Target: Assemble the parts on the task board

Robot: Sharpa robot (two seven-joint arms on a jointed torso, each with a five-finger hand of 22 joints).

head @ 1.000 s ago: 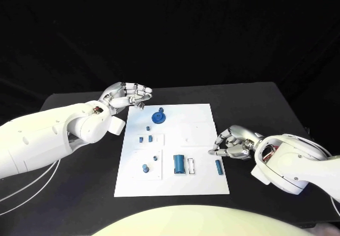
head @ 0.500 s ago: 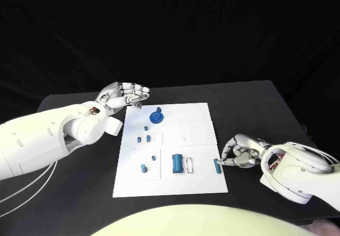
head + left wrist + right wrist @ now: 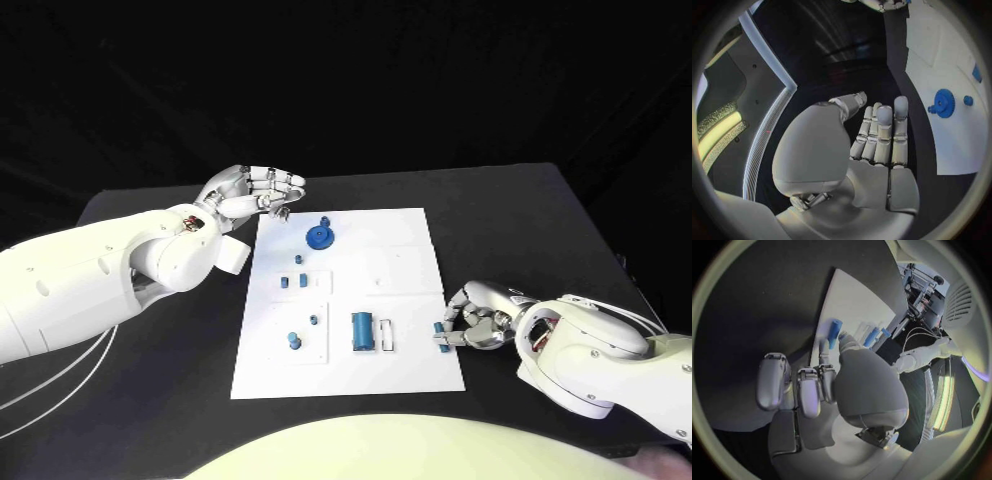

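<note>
The white task board lies mid-table, its blue parts spread across it: a gear-like disc toward 12 o'clock, a fat cylinder toward 6. The left hand hovers off the board's 11 o'clock corner, fingers part open, holding nothing. The right hand sits at the board's 4 o'clock edge, fingertips at a slim blue peg; whether they grip it, I cannot tell. A shallow pinch could let the peg roll off the edge.

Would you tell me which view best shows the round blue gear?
The left wrist view: the blue gear sits large and unobstructed on the task board. The head view shows it smaller; I cannot pick it out in the right wrist view.
</note>
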